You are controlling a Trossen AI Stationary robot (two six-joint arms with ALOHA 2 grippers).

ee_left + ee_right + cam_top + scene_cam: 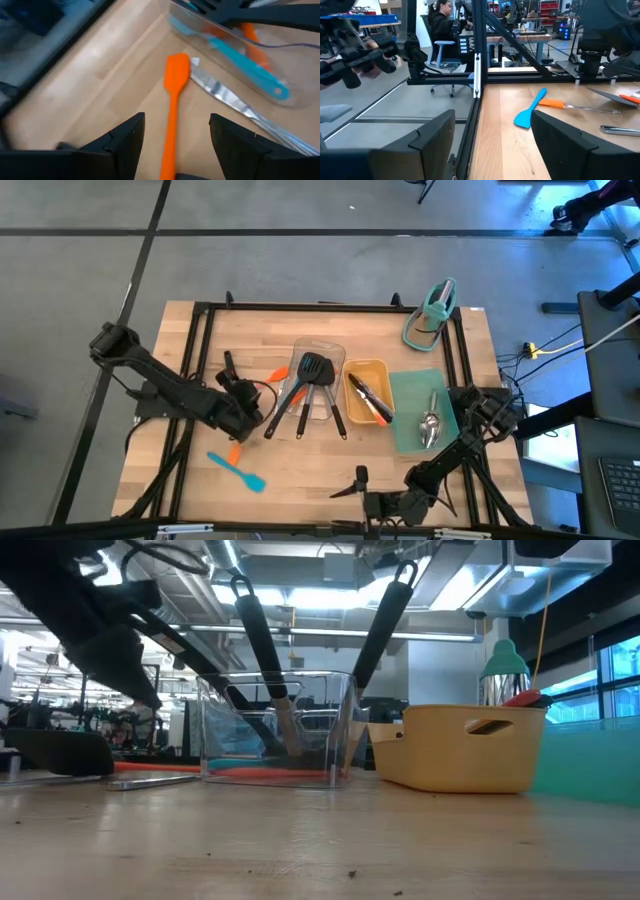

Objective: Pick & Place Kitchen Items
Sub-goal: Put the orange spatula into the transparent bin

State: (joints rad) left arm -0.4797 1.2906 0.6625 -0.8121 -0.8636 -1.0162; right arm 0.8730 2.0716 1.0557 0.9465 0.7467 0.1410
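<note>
One orange spatula [171, 107] lies between the spread fingers of the left gripper [172, 145] (nothing grasped yet); next it should lower and close, while the right gripper [490, 145] waits, fingers apart

Clear tray [335, 350], yellow tray [368, 367], teal stand [433, 315] on table [300, 470].

No text, label, brand, number or sign can be read in any of the four views. Nothing is printed on the things on the table, and the room behind shows no lettering that is clear enough to read.
</note>
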